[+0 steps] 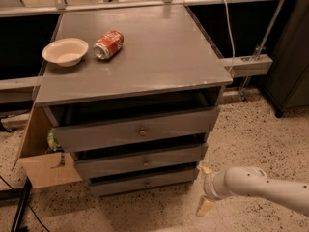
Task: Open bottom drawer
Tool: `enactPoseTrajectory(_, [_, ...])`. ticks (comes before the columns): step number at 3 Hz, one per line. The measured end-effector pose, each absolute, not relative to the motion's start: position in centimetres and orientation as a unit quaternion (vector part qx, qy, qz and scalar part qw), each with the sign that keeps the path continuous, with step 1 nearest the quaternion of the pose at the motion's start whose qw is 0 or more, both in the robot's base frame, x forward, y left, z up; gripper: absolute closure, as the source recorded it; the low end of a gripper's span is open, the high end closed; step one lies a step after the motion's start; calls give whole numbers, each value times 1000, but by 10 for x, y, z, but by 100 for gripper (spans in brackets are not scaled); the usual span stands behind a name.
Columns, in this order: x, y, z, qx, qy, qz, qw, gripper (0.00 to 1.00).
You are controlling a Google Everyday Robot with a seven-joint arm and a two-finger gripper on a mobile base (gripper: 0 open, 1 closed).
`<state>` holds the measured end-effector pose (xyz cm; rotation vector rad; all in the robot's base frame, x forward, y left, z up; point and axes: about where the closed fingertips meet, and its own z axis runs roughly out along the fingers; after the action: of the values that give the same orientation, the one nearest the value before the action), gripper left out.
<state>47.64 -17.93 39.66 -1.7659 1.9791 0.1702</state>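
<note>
The white gripper, fingers spread apart, sits low right, with the thin grey wooden bottom drawer just left.
</note>
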Motion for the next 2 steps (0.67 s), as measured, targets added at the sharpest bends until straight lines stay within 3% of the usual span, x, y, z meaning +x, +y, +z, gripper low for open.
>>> enactPoseTrajectory(2, [491, -180, 348, -653, 684, 126, 301, 0])
